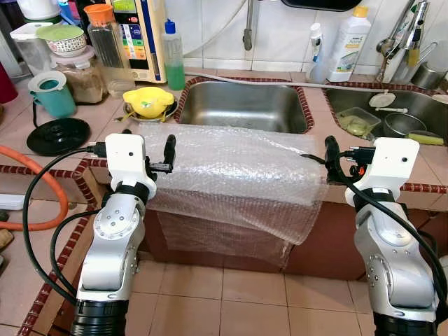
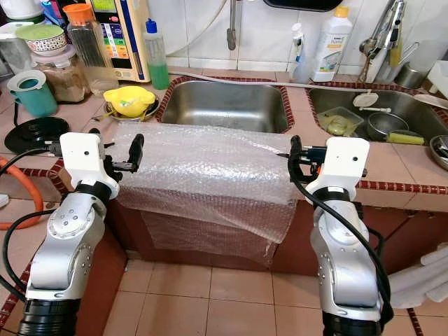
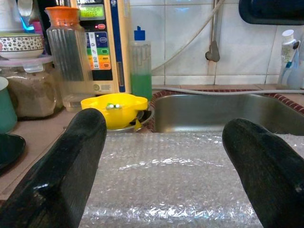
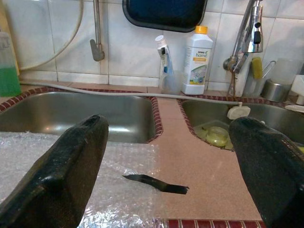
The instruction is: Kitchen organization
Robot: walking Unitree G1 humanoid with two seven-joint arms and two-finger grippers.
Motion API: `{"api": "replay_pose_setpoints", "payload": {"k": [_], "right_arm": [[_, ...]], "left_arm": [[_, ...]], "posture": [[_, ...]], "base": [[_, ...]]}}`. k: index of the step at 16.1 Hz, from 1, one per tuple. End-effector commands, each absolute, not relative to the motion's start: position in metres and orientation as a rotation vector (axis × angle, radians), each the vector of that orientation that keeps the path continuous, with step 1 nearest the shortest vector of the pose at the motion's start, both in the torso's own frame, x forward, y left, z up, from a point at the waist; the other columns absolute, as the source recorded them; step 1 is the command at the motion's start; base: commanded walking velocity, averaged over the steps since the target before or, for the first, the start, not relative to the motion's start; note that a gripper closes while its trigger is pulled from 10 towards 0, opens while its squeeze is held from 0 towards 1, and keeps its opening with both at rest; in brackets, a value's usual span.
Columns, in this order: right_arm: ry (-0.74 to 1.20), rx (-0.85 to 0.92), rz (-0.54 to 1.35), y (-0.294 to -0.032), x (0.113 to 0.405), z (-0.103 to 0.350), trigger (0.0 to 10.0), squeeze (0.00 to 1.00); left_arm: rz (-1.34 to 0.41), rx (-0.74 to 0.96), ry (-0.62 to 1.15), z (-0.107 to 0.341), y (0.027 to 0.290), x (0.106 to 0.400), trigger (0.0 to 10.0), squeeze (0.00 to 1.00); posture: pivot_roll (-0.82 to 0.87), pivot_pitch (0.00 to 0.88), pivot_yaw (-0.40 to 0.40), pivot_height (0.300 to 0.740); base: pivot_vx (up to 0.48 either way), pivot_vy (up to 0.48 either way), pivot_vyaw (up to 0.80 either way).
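Behind bubble wrap (image 1: pixel 231 168), both spread end effectors, a white bottle (image 4: pixel 198 59) reads "home".

The left gripper (image 3: pixel 164 166) has its two black fingers (image 3: pixel 61 175) spread wide apart over a sheet of bubble wrap (image 3: pixel 166 185) lying flat on the counter. Beyond the sheet sits a yellow bowl (image 3: pixel 114 110) on a metal plate, just beside the stainless steel sink (image 3: pixel 213 111). Behind stand a ribbed clear bottle with an orange cap (image 3: pixel 69 57), a bottle of green liquid with a blue cap (image 3: pixel 140 69), and a jar of brown powder (image 3: pixel 29 88).
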State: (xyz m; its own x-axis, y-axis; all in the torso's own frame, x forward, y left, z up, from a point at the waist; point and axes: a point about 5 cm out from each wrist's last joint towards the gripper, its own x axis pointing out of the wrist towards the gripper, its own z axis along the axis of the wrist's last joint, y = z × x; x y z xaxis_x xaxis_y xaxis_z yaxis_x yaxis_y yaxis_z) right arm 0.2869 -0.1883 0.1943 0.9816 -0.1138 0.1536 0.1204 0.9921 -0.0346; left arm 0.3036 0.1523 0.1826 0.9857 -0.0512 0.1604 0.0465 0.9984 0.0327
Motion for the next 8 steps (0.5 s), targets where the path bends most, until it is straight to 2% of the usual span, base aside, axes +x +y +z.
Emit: {"api": "replay_pose_setpoints", "payload": {"k": [1, 4, 5, 6, 8], "right_arm": [[-0.144, -0.043, -0.134, -0.1907, 0.2865, 0.1939, 10.0, 0.00], [-0.144, -0.043, -0.134, -0.1907, 0.2865, 0.1939, 10.0, 0.00], [-0.141, -0.044, -0.137, -0.1909, 0.2867, 0.1935, 10.0, 0.00], [-0.133, -0.028, -0.118, -0.1864, 0.2884, 0.1891, 10.0, 0.00], [-0.128, -0.018, -0.106, -0.1834, 0.2889, 0.1865, 10.0, 0.00]], "left_arm": [[-0.050, 0.034, -0.158, 0.1840, 0.1516, 0.3054, 10.0, 0.00], [-0.050, 0.034, -0.158, 0.1840, 0.1516, 0.3054, 10.0, 0.00], [-0.050, 0.036, -0.158, 0.1840, 0.1514, 0.3055, 10.0, 0.00], [-0.031, 0.065, -0.176, 0.1851, 0.1505, 0.3050, 10.0, 0.00], [-0.040, 0.074, -0.195, 0.1866, 0.1492, 0.3041, 10.0, 0.00]], "posture": [[0.00, 0.000, 0.028, 0.740], [0.00, 0.000, 0.028, 0.740], [0.00, 0.000, 0.000, 0.740], [0.01, 0.000, 0.030, 0.740], [0.01, 0.000, 0.029, 0.740]], "base": [[0.000, 0.000, 0.00], [0.000, 0.000, 0.00], [0.000, 0.000, 0.00], [0.000, 0.000, 0.00], [0.000, 0.000, 0.00]]}}
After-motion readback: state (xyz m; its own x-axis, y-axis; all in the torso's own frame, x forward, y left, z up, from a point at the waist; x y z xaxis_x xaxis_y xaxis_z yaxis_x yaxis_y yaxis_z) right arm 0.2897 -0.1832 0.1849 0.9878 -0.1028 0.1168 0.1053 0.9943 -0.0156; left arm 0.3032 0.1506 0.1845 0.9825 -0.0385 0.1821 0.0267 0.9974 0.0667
